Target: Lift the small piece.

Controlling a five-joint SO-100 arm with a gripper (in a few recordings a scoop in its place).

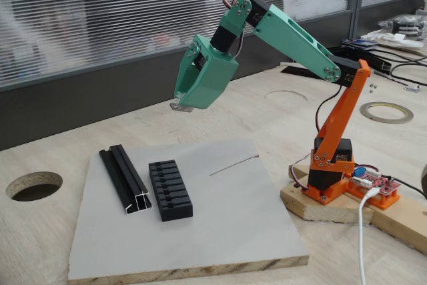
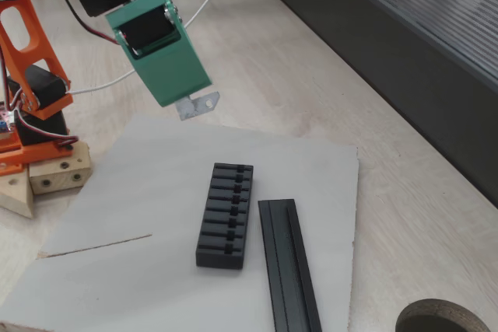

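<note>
Blinds and a dark wall sat behind the surface (image 1: 200, 231). Gripper (image 2: 187, 103) was closed on the small piece (image 2: 198, 105), holding it up above the far edge. Thin, stiff, slick metal, super light; only one end was pinched, so it could slip.

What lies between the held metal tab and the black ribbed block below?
Nothing: in both fixed views the metal tab hangs from the gripper over bare grey board, apart from the ribbed block.

Green hand (image 2: 185, 100) hangs raised, fingers closed, pointing downward.
</note>
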